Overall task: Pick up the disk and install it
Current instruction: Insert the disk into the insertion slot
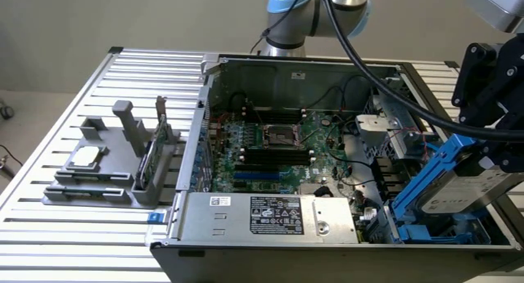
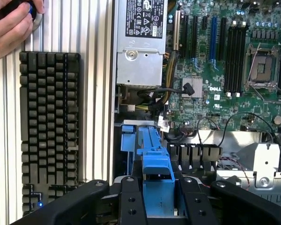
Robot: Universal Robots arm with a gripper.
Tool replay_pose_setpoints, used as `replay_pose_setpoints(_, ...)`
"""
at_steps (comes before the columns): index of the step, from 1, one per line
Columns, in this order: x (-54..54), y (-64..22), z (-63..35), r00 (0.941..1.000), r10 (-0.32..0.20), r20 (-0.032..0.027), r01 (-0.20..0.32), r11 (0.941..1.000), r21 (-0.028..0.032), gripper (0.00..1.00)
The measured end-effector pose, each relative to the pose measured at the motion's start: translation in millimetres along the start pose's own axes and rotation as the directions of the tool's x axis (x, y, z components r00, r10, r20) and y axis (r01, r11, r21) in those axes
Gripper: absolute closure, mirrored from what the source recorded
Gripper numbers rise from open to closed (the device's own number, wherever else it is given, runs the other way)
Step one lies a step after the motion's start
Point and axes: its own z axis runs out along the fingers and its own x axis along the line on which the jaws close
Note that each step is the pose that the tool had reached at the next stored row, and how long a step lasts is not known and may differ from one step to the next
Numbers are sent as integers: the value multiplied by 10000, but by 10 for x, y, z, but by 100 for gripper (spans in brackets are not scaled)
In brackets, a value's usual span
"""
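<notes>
Currently the robot's black hand [image 1: 495,153] is clamped partway closed on the disk [image 1: 473,188], a silver-grey rectangular metal hard drive w/ a white label and blue plastic rails. The drive hangs tilted, lower end pointing down into the drive-bay corner of the open dark metal computer case [image 1: 327,261], at the exterior view's right. It sits just over the bare blue plastic brackets [image 1: 418,232]; can't tell if it touches them.

Risks, as I judge them:
- **Jamming:** if the tilt doesn't match the bay slot, a rail could catch on a bracket edge and the drive would twist in the grip.
- **Weak hold:** the grip looks to be on the plastic rail end, not the metal body, so any push could slip it or flex the rail.
- **Cables:** the black cables [image 1: 369,212] just beside the bay could get snagged or pinched.
- **Dropping:** the green motherboard [image 1: 270,148] is near, so a dropped drive could hit it.

The exterior view gives the label face, the tilt, the silver power-supply box [image 1: 270,215] and a grey plastic fixture [image 1: 107,166] on the slatted metal counter [image 1: 73,246].

The wrist view looks down along the blue rail [image 2: 155,168] between the two black fingers [image 2: 131,201], so it shows sideways lineup w/ the bay. It also shows a black keyboard [image 2: 49,126] beside the case and a person's fingers [image 2: 9,28] near the keyboard's end.
</notes>
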Motion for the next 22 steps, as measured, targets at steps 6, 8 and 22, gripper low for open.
replay_pose_setpoints(6,0,9,2,10000,0,-1,0,10000,1,67)
replay_pose_setpoints(8,-1,9,7,10000,0,1,0,10000,4,67)
replay_pose_setpoints(22,6,11,63,10000,-1,14,1,10000,44,67)
